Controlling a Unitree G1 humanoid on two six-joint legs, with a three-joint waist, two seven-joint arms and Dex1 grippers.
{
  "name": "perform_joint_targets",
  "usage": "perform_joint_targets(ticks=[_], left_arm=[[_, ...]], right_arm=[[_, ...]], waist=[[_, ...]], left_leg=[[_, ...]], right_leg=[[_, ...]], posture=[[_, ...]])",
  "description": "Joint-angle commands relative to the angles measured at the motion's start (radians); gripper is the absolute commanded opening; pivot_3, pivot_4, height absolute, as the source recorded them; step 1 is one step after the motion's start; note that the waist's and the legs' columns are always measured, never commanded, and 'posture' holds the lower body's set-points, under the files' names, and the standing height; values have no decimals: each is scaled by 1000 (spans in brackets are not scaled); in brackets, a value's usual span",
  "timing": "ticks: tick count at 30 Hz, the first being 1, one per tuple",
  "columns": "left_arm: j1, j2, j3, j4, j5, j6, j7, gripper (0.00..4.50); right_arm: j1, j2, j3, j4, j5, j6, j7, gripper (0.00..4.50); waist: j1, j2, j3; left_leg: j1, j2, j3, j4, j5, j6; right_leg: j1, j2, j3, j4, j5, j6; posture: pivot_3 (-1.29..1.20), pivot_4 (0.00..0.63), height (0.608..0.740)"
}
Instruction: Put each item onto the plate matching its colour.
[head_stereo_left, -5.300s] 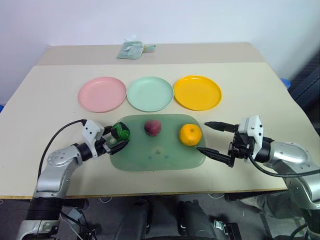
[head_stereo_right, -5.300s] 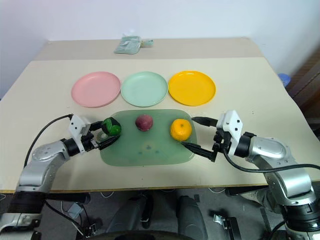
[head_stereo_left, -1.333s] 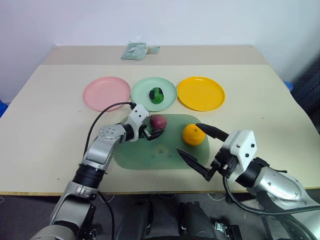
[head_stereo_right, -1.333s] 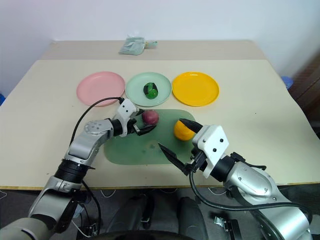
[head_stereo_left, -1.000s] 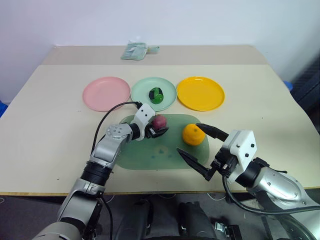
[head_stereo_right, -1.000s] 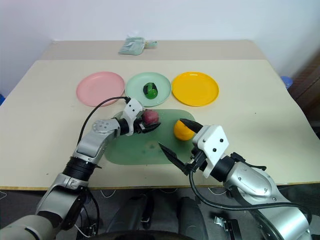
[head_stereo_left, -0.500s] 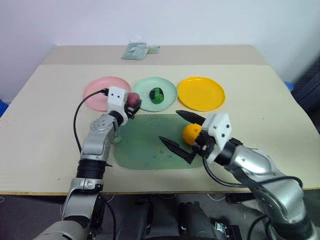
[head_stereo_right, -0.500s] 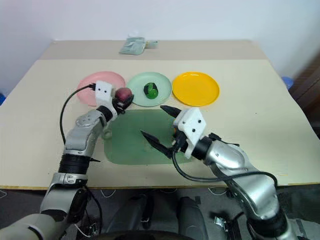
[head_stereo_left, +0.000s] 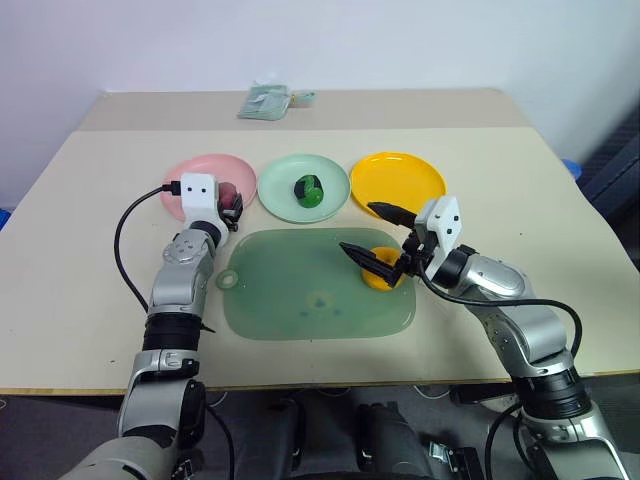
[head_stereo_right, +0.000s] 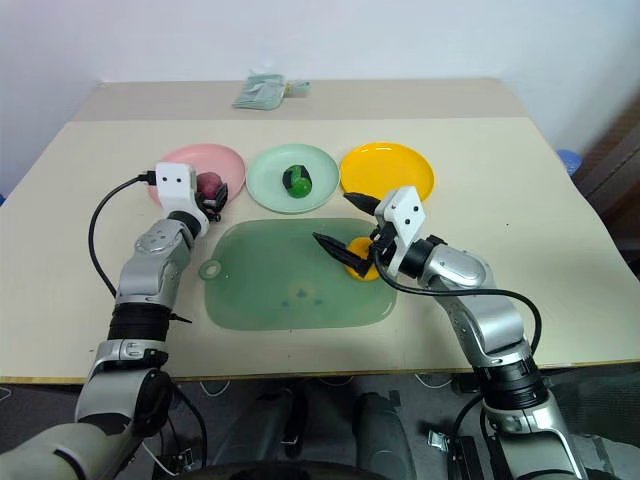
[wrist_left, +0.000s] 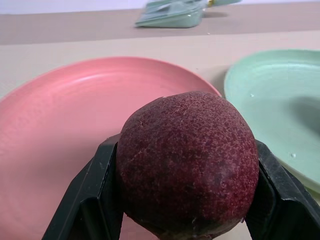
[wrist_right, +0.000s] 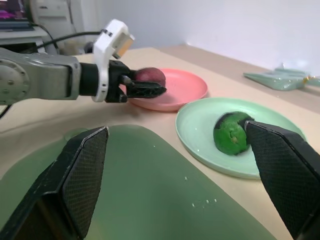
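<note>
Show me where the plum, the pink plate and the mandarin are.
plum (wrist_left: 187, 165): left wrist view, middle of its skin.
pink plate (wrist_left: 60, 110): left wrist view, bare inner surface.
mandarin (head_stereo_left: 384, 276): left eye view, visible orange side.

Speckled dark red plum (wrist_left: 187, 165); pink plate (head_stereo_left: 195, 178); mint plate (head_stereo_left: 330, 190) holds a green, seemingly black-patched lump (head_stereo_left: 309, 189).

Pale bench against a plain white wall

We see a beige bench (head_stereo_left: 90, 215) with a seam across its far strip, backed at twelve o'clock by a bare white wall (head_stereo_left: 320, 40), evenly lit with no hard shadows. A mint-green packet (head_stereo_left: 265, 100) lies near the far edge at about eleven o'clock. At three o'clock, past the bench corner, we see something blue (head_stereo_left: 571, 166) beside dark furniture (head_stereo_left: 615, 165). Below the near edge, at six o'clock, the grey floor (head_stereo_left: 240, 440) shows.
</note>
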Motion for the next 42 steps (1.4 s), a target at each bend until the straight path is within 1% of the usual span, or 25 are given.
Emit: perform_joint_targets(ticks=[1,4,5,6,9,11,15,17,21,23,25,29,32,33,37,40,42], left_arm=[[-27,18,15,11,8,-38,18,2729],[-35,23,23,31,5,-50,32,3754],[-37,22,25,33,3,-53,36,4223],[-39,20,26,32,-3,-53,36,4482],[-36,13,35,14,-23,-66,32,4482],[-20,8,38,-33,-52,-80,-1,4482],[40,19,7,-164,-139,-64,-171,4482],[69,37,-19,-213,-156,-66,-251,4482],[62,29,-38,-230,-164,-59,-289,4482],[53,17,-79,-251,-194,-35,-358,4482],[65,11,-146,-295,-241,17,-473,4482],[108,70,-301,-366,-266,60,-724,4482],[92,114,-380,-330,-230,22,-846,4482],[80,119,-388,-310,-224,11,-864,4482],[19,106,-387,-217,-204,-36,-896,4482],[34,118,-336,-208,-220,-53,-888,4482],[94,138,-293,-218,-202,-131,-858,4482]], right_arm=[[-14,24,-11,2,-18,-50,12,4500],[-14,36,-14,6,-30,-62,15,4500],[-14,38,-15,6,-32,-64,16,4500],[-15,40,-17,5,-34,-64,16,4500],[-16,43,-23,-2,-37,-60,15,4500],[-11,41,-31,-12,-38,-56,11,4500],[17,28,-53,-45,-34,-45,-2,4500],[46,18,-72,-72,-33,-37,-12,4500],[98,5,-109,-123,-27,-19,-34,4500],[125,0,-133,-151,-22,-6,-51,4500],[154,-4,-156,-180,-16,7,-65,4500],[243,-27,-197,-229,-15,29,-72,4500],[353,-54,-255,-283,0,49,-72,4500],[382,-60,-271,-299,6,55,-72,4500],[470,-75,-315,-360,27,76,-81,4500],[450,-60,-287,-367,23,93,-102,4500],[413,-46,-243,-348,4,100,-113,4500]], waist=[[1,0,0],[3,0,0],[3,0,0],[3,0,0],[2,0,0],[2,0,0],[2,0,0],[1,0,0],[3,0,0],[4,0,0],[5,0,0],[1,1,0],[0,2,-1],[2,2,-1],[3,2,0],[3,2,0],[-10,3,-1]], left_leg=[[0,0,0,0,0,0],[0,0,0,1,0,0],[0,0,0,1,0,0],[0,0,0,1,0,0],[0,0,0,1,0,0],[0,0,0,1,0,0],[0,0,0,0,0,0],[0,0,0,0,0,0],[0,0,0,0,0,0],[0,0,0,0,0,0],[0,0,0,0,0,0],[0,-1,1,0,0,0],[1,0,1,-2,0,0],[1,0,1,-2,0,0],[1,1,1,0,0,0],[1,1,1,0,0,0],[1,1,1,0,0,0]], right_leg=[[0,0,0,0,0,0],[0,0,0,0,0,0],[0,0,0,0,0,0],[0,0,0,0,0,0],[0,-1,0,1,0,0],[0,-2,0,1,0,0],[0,-3,0,0,0,0],[0,-3,1,0,0,0],[0,-3,1,0,0,0],[0,-3,1,0,0,0],[0,-3,1,0,0,-1],[1,-3,1,-1,0,-1],[0,-3,1,-1,-1,-2],[0,-3,1,-1,-3,-5],[1,-3,1,-1,-3,-5],[1,-3,1,-2,-3,-5],[1,-3,1,-2,-3,-5]], posture=[[0,150,740],[0,150,740],[0,150,740],[0,150,740],[0,150,740],[0,150,740],[0,150,740],[0,150,740],[0,150,740],[0,150,740],[0,150,740],[0,150,740],[0,150,740],[0,150,740],[0,150,740],[0,150,740],[0,150,740]])
